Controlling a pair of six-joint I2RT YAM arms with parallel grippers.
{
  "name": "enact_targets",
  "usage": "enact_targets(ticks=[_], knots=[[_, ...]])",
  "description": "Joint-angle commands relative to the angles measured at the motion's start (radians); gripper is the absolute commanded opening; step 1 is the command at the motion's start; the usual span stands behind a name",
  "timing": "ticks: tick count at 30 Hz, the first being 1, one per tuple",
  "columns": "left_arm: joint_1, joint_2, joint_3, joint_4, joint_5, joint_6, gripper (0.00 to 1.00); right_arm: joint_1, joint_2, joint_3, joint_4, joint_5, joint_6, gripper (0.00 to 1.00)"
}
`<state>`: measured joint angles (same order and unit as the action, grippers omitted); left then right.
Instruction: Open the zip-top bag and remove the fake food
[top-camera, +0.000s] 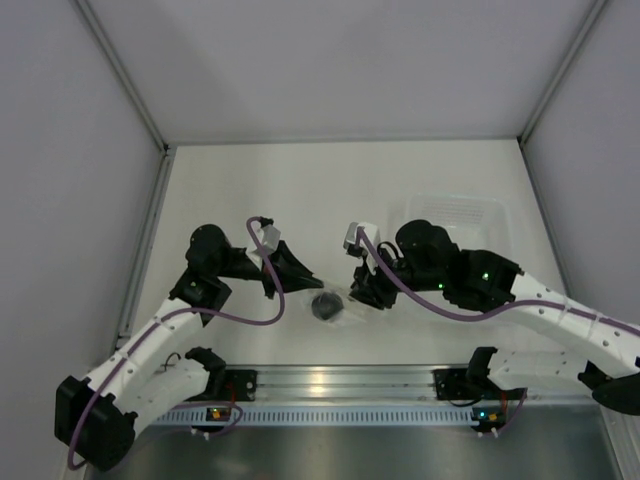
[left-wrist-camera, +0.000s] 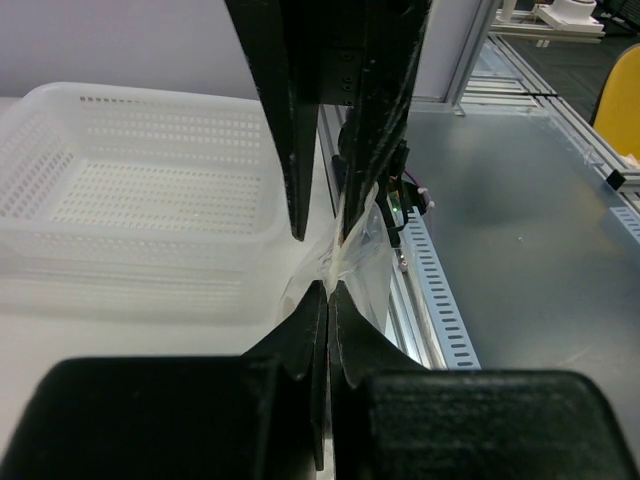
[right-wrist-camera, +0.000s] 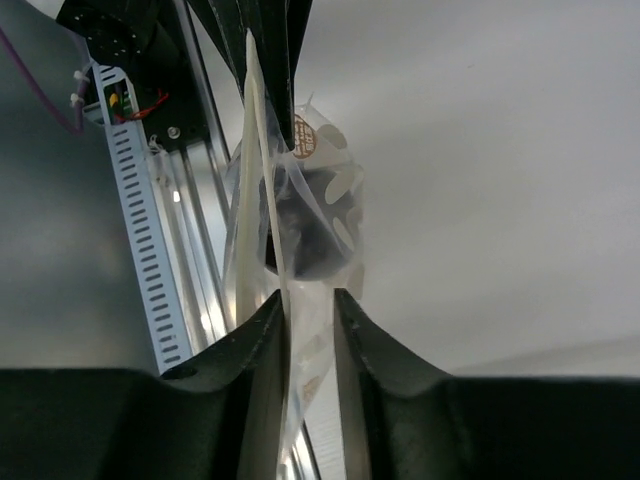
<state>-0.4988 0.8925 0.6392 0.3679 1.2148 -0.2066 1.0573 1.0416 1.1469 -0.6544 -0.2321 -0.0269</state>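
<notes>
The zip-top bag (top-camera: 345, 310) is held well above the table near its front edge, with the fake food (top-camera: 324, 305), a dark ball, inside. My left gripper (top-camera: 306, 284) is shut on the bag's left edge; in the left wrist view its jaws (left-wrist-camera: 329, 287) pinch the clear film (left-wrist-camera: 358, 262). My right gripper (top-camera: 362, 296) is at the bag's right edge. In the right wrist view its fingers (right-wrist-camera: 308, 296) stand slightly apart, with the bag's film and zip strip (right-wrist-camera: 262, 180) loose between them. The ball (right-wrist-camera: 305, 240) hangs just beyond the tips.
A white translucent perforated tub (top-camera: 482, 212) stands at the right behind my right arm; it also shows in the left wrist view (left-wrist-camera: 140, 190). A metal rail (top-camera: 330, 381) runs along the table's near edge, just in front of the bag.
</notes>
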Motion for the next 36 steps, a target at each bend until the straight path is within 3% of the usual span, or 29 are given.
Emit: enact_targets(ticks=[1,6,10,13,14,16,17,26,33,36], knots=[[-0.004,-0.015,0.034,0.065,0.017,0.026,0.00,-0.002,0.003,0.007,0.053,-0.024,-0.019,0.22],[-0.006,-0.004,0.033,0.065,0.034,0.026,0.00,-0.002,0.000,0.017,0.068,-0.001,-0.022,0.00],[-0.007,0.009,0.037,0.065,0.000,0.009,0.00,-0.003,0.000,0.022,0.081,0.010,-0.013,0.00],[-0.006,0.013,0.033,0.066,-0.162,-0.031,0.46,-0.002,0.012,0.030,0.084,0.054,0.001,0.00],[-0.007,0.014,0.031,0.066,-0.211,-0.043,0.69,-0.002,0.024,0.033,0.082,0.083,0.005,0.00],[-0.007,0.014,0.027,0.066,-0.305,-0.071,0.93,-0.002,0.038,0.040,0.084,0.118,0.019,0.00],[-0.007,0.014,0.027,0.062,-0.332,-0.080,0.98,-0.002,0.053,0.045,0.084,0.152,0.019,0.00],[-0.007,0.005,0.094,-0.176,-0.835,-0.183,0.98,0.006,0.159,0.080,0.099,0.400,0.188,0.00],[-0.006,-0.020,0.125,-0.259,-1.038,-0.351,0.97,-0.006,0.297,0.172,0.076,0.585,0.321,0.00],[-0.007,-0.006,0.137,-0.336,-1.109,-0.459,0.91,-0.019,0.360,0.200,0.079,0.640,0.372,0.00]])
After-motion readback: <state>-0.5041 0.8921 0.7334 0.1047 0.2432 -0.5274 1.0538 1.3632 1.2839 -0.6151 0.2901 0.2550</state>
